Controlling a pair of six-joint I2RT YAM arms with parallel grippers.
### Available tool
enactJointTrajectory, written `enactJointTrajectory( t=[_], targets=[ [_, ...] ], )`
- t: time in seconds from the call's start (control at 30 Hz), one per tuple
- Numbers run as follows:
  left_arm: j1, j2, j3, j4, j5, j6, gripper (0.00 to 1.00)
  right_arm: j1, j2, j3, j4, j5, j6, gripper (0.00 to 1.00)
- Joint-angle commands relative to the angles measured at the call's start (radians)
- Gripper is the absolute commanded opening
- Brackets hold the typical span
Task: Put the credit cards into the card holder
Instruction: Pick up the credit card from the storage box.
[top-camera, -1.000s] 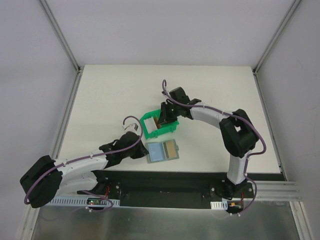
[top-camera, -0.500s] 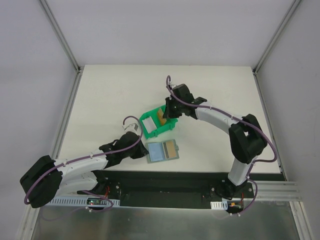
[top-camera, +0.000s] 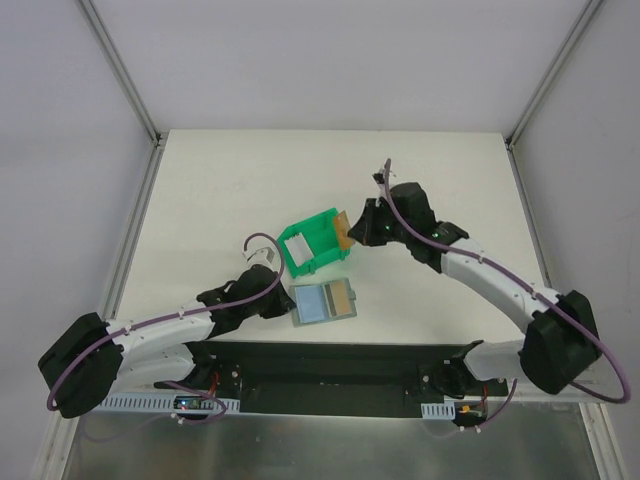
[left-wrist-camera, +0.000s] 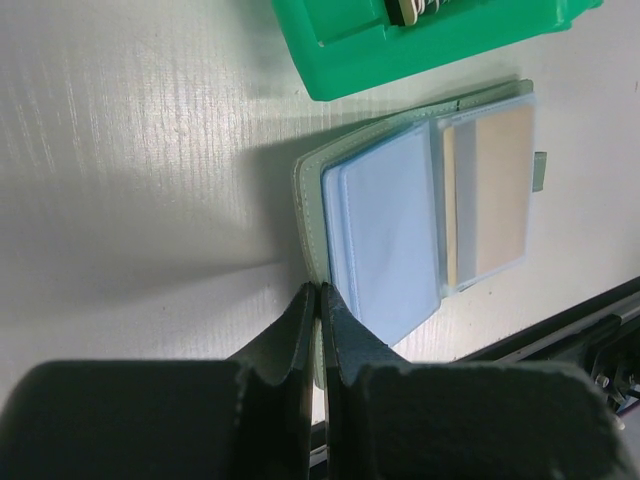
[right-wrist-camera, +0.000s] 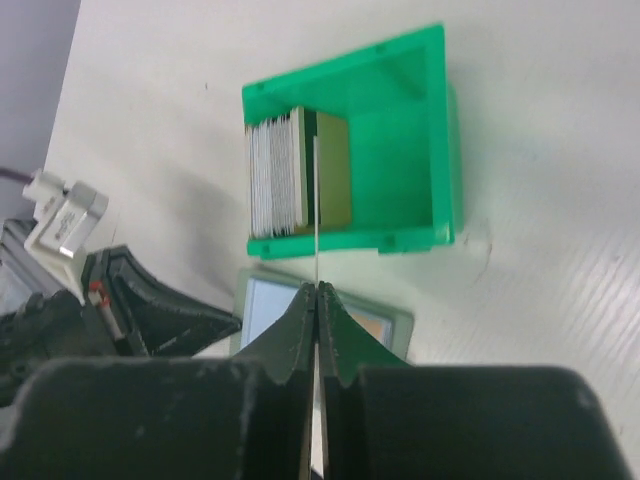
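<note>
The grey-green card holder (top-camera: 323, 302) lies open on the table just in front of the green bin (top-camera: 325, 262). A tan card (left-wrist-camera: 497, 190) sits in its right pocket. My left gripper (top-camera: 286, 304) is shut on the holder's left edge (left-wrist-camera: 312, 215). My right gripper (top-camera: 356, 228) is shut on a tan credit card (top-camera: 342, 229) and holds it up at the bin's right side. In the right wrist view that card (right-wrist-camera: 316, 200) shows edge-on above the bin. A stack of whitish cards (right-wrist-camera: 274, 180) and an olive-tan card (right-wrist-camera: 333, 168) stand in the bin.
The bin (right-wrist-camera: 442, 150) stands mid-table, its front wall close to the holder (right-wrist-camera: 385, 326). The left arm (right-wrist-camera: 135, 305) lies beside the holder on the left. The table's near edge, with a black rail (top-camera: 350, 360), runs just in front of the holder.
My right gripper has risen out of the bin with a tan card and moved right, past the bin's right wall. The left gripper and the holder have stayed put.
</note>
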Motion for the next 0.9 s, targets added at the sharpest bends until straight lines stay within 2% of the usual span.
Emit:
enactJointTrajectory(
  t=[0.0, 0.13, 0.3, 0.43, 0.63, 0.87],
  targets=[
    [0.01, 0.016, 0.0, 0.009, -0.026, -0.008, 0.0, 0.021, -0.164, -0.177, 0.123, -0.055, 0.123, 0.0],
    [0.011, 0.041, 0.003, 0.015, -0.022, -0.017, 0.0, 0.046, -0.269, -0.341, 0.212, -0.061, 0.21, 0.0],
    [0.01, 0.062, 0.0, 0.025, -0.018, -0.032, 0.0, 0.116, -0.31, -0.504, 0.327, -0.058, 0.326, 0.0],
    [0.011, 0.082, 0.006, 0.03, -0.015, -0.035, 0.0, 0.187, -0.245, -0.572, 0.436, -0.044, 0.376, 0.0],
    [0.01, 0.098, 0.009, 0.036, -0.015, -0.048, 0.0, 0.205, -0.091, -0.613, 0.615, -0.058, 0.431, 0.0],
    [0.011, 0.09, 0.004, 0.036, -0.016, -0.052, 0.0, 0.207, 0.018, -0.63, 0.691, -0.073, 0.447, 0.0]
  ],
)
